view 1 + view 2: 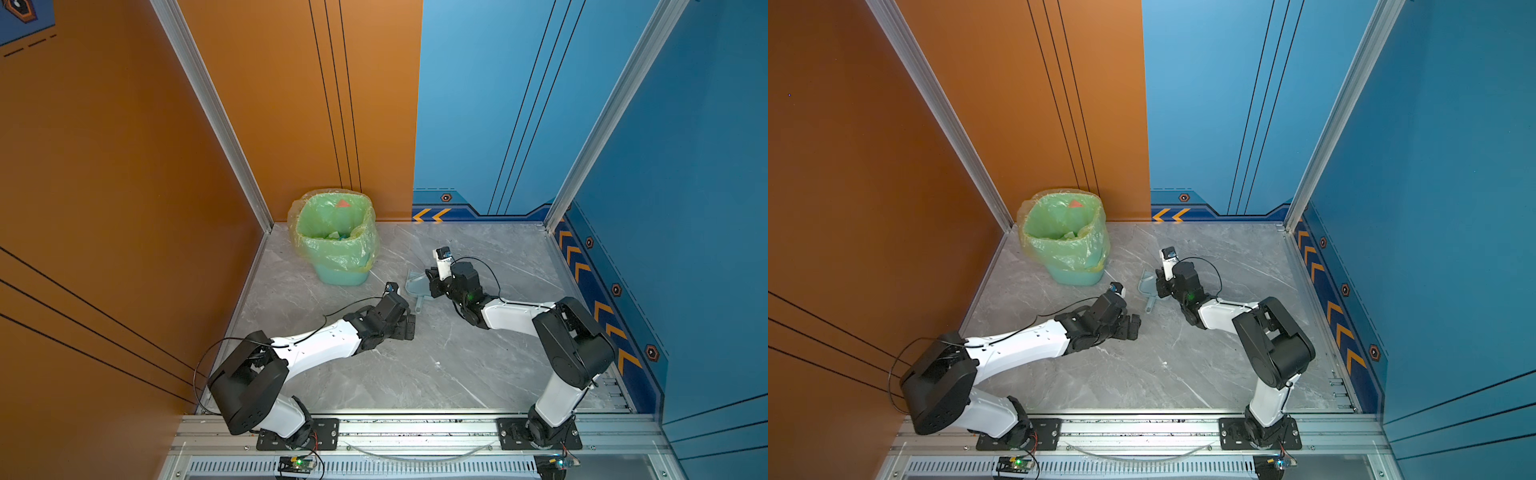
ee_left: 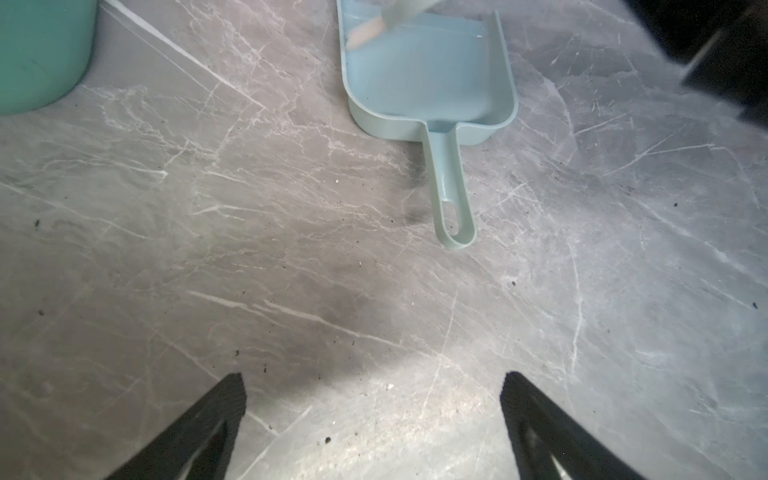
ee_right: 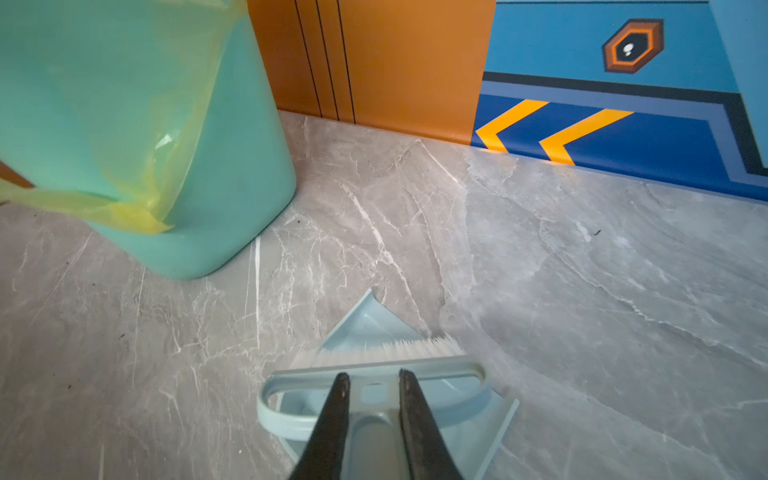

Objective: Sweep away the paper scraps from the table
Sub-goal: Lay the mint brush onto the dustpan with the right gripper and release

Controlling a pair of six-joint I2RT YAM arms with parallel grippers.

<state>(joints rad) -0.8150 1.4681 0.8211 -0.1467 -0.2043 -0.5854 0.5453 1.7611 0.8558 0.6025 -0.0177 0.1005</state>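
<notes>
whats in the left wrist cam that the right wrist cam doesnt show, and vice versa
Only the left wrist view: the pale blue plastic dustpan's looped handle, and the open, empty left gripper. Only the right wrist view: the yellowish bin liner, the orange and blue walls. Both: that dustpan, the right gripper with the pale blue white-bristled brush, the green plastic bin, the grey marble-patterned table.

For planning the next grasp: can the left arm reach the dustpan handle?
Probably yes. The left gripper is open, and the dustpan handle lies just ahead of it on the table, nothing between. The right gripper, shut on the brush, is at the pan end only.
</notes>
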